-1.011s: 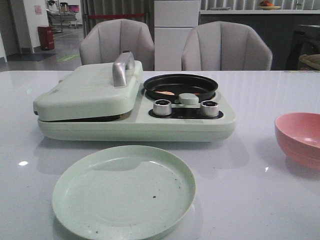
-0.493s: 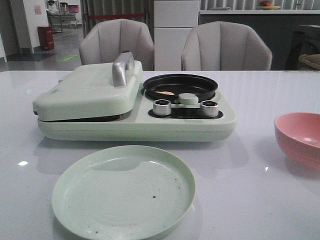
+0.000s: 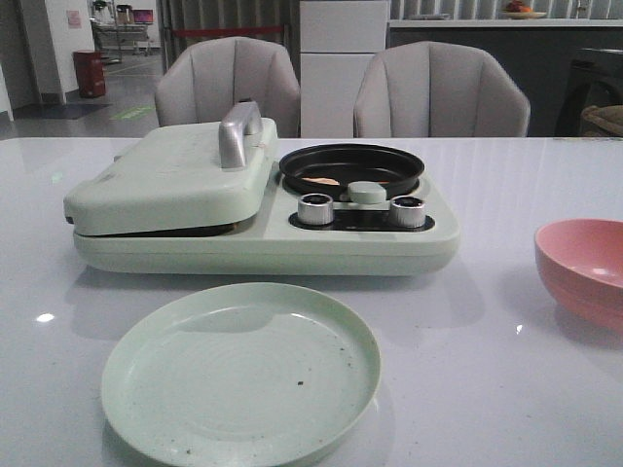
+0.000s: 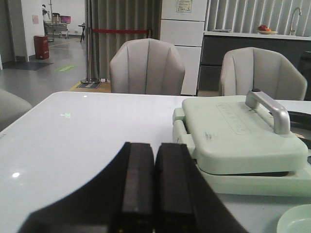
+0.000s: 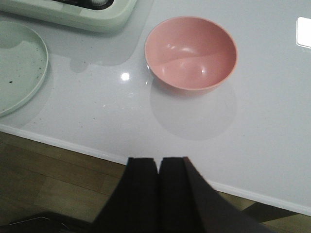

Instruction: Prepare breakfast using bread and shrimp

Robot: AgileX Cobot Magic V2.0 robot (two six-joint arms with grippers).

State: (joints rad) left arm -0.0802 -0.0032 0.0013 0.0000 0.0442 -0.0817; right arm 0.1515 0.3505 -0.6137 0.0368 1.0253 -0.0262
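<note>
Nothing has moved since the earlier frames: every object on the tabletop (image 3: 506,389) stands in the same place in the front view. Neither arm appears in that view.

Toward the far edge of the tabletop, left of the middle, stands a pale green breakfast machine (image 3: 263,209). Its left part is a grill with the lid (image 3: 165,180) lowered and a silver handle (image 3: 238,131) on top; a narrow dark gap shows under the lid, and I cannot tell what lies inside, so the bread is not visible. The right part carries a small black pan (image 3: 352,167). Some small orange-pink pieces, the shrimp (image 3: 321,180), lie in this pan. In front of the pan there are two silver knobs (image 3: 314,209).

Near the front edge, in front of the machine and apart from it, lies a pale green plate (image 3: 146,389) with a few dark crumbs on it. A pink bowl (image 3: 584,268) stands at the right edge of the tabletop, well apart from the plate.

The left gripper (image 4: 146,179) is over the left side of the tabletop, its fingers pressed together with nothing between them. The right gripper (image 5: 159,189) is beyond the front edge, near the pink bowl, its fingers also clenched on nothing.
</note>
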